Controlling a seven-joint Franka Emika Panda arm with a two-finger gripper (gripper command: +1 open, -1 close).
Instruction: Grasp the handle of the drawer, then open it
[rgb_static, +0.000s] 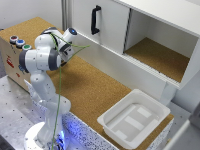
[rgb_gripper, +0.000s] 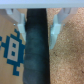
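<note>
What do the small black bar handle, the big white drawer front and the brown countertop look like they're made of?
The small black bar handle looks like matte plastic or coated metal; uniformly dark, too blurred to decide. The big white drawer front appears to be smooth painted or laminated board: flat and even. The brown countertop looks like cork, with a speckled, grainy surface.

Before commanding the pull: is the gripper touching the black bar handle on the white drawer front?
Apart. The exterior view shows the gripper over the cork surface, clear of the handle.

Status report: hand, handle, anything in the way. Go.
Hand open, empty, over cork counter. Handle untouched, drawer shut. Nothing between hand and handle.
</note>
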